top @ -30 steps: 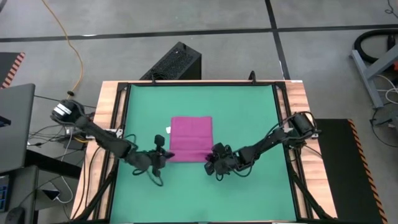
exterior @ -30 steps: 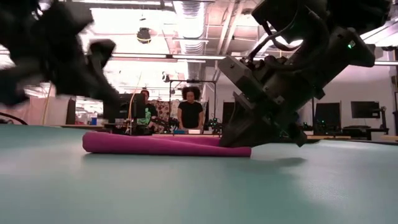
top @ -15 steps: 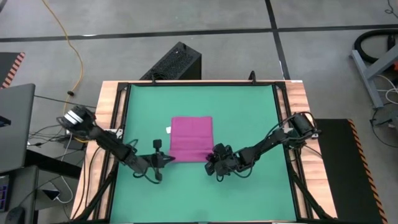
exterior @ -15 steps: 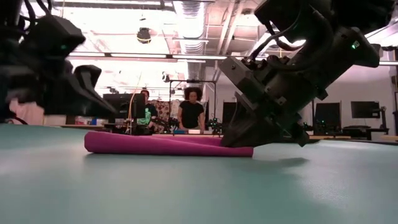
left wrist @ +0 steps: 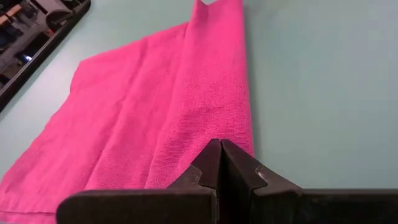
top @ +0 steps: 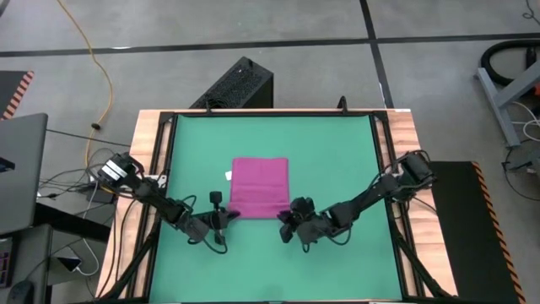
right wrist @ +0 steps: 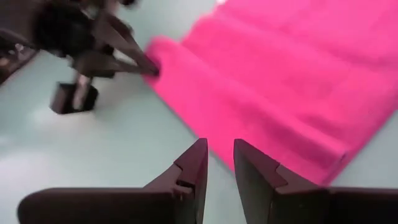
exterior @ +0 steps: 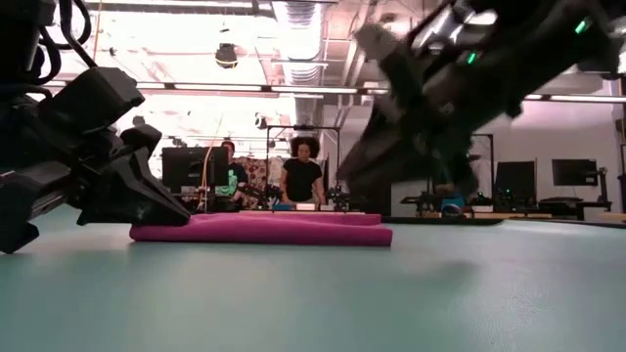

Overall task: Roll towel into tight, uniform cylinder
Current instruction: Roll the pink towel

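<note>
The magenta towel (top: 259, 187) lies flat on the green mat (top: 337, 160), with its near edge turned over into a low roll (exterior: 264, 233). Its white tag (top: 228, 176) is on its left edge. My left gripper (top: 229, 215) is shut, low on the mat, with its tips at the towel's near-left corner (left wrist: 236, 134). My right gripper (top: 285, 221) is a little open and empty. It is raised just near of the towel's near-right corner (right wrist: 336, 158), and it is blurred in the low view (exterior: 421, 108). My left gripper touches the towel's near-left corner (right wrist: 163, 62) with the tips of its shut fingers (right wrist: 148, 70). The fingers slant down from the table's left and near side. I cannot tell whether any cloth is between them. The towel lies on the mat.
The mat is framed by black rails and wooden table edges (top: 152, 169). A black box (top: 236, 84) stands on the floor beyond the far edge. People (exterior: 301, 171) stand in the room behind the table. Bare mat lies near of the towel and on both sides.
My left gripper has gone down to the mat, and now reaches the towel's near-left corner. My right gripper has come off the towel's near-right corner, rising and drawing back toward the near edge. The towel stays in place.
</note>
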Available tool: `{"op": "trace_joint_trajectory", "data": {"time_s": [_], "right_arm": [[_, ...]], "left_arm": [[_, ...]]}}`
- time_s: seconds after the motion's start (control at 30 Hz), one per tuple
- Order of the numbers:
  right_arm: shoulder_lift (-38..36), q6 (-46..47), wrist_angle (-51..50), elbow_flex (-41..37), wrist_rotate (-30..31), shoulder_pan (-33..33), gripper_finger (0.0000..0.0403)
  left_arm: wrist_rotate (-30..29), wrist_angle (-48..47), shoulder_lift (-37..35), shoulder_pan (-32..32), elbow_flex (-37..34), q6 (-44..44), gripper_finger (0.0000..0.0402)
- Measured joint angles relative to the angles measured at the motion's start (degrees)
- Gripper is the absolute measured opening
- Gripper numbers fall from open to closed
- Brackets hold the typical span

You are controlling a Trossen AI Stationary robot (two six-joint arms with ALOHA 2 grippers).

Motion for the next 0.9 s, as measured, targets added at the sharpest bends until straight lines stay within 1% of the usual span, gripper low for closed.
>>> {"op": "trace_joint_trajectory", "data": {"time_s": [0.1, 0.13, 0.33, 0.5, 0.63, 0.8, 0.9], "right_arm": [[-1.4, -6.4, 0.3, 0.1, 7.4, 1.5, 0.0101], [-1.4, -8.3, 0.3, 0.1, 8.0, 1.3, 0.0098], [-0.2, -14.8, 0.0, 0.1, 6.6, -1.3, 0.0073], [-0.2, -18.1, 0.0, 0.1, 5.8, -2.1, 0.0066], [0.7, -18.5, 0.4, 0.1, 5.9, -2.5, 0.0065], [6.0, -18.5, 3.1, 0.1, 5.8, -2.4, 0.0065], [8.6, -16.9, 4.7, 0.1, 5.9, -2.8, 0.0065]], "left_arm": [[0.3, -0.2, 0.0, 0.1, 0.0, 0.1, 0.0], [0.4, -0.2, 0.0, 0.1, 0.0, 0.1, 0.0], [0.4, -0.3, 0.0, 0.2, 0.0, 0.2, 0.0], [0.4, 0.0, 0.0, 0.2, 0.0, 0.4, 0.0], [0.5, 0.0, 0.0, 0.2, 0.0, -0.3, 0.0], [1.2, 0.0, 0.0, 0.2, -0.1, -0.9, 0.0], [1.5, 0.0, 0.0, 0.2, -0.1, -1.3, 0.0]]}}
